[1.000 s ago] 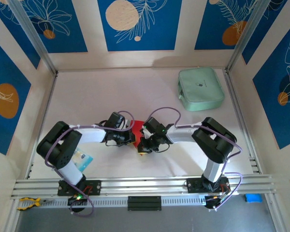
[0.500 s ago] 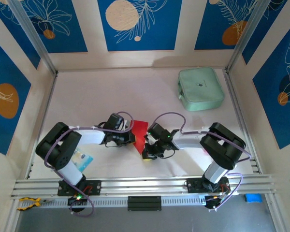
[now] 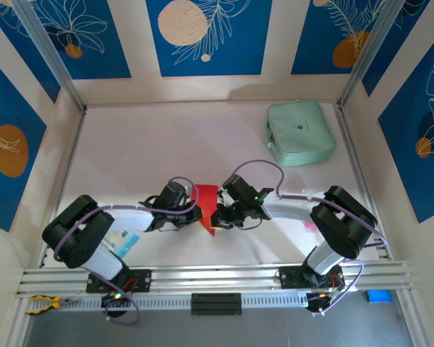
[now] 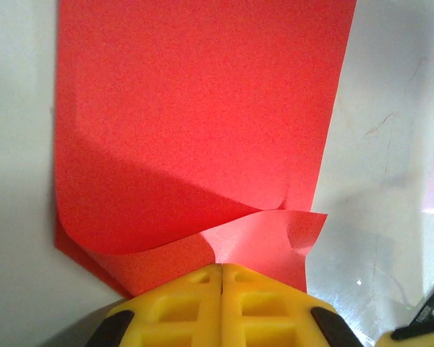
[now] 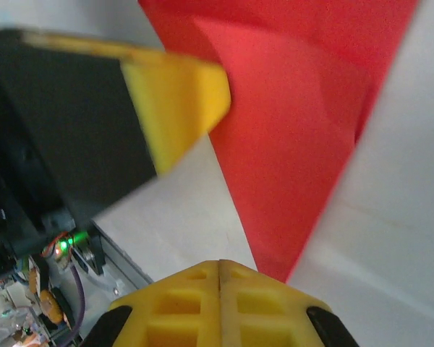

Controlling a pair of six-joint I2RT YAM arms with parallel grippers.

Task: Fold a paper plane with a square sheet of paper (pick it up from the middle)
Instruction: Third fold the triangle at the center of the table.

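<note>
Red square sheet of paper [image 4: 195, 108] in the closed left gripper [image 4: 222, 269]; right gripper [image 5: 220, 264] closed at its corner.

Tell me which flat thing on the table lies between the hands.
The red paper sheet, partly folded, between left hand and right hand. The mint-green pouch sits far right; the blue-and-white packet by the left arm.

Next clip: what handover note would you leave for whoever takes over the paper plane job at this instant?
Left gripper: shut, pinching the near edge of the red sheet, which curls up off the table.
Right gripper: shut, the sheet's pointed end at its tips; whether it grips is unclear.
The sheet sits between the two grippers.
Done: some folds, one end pointed.
Left: no finished plane yet; more folds needed.
</note>
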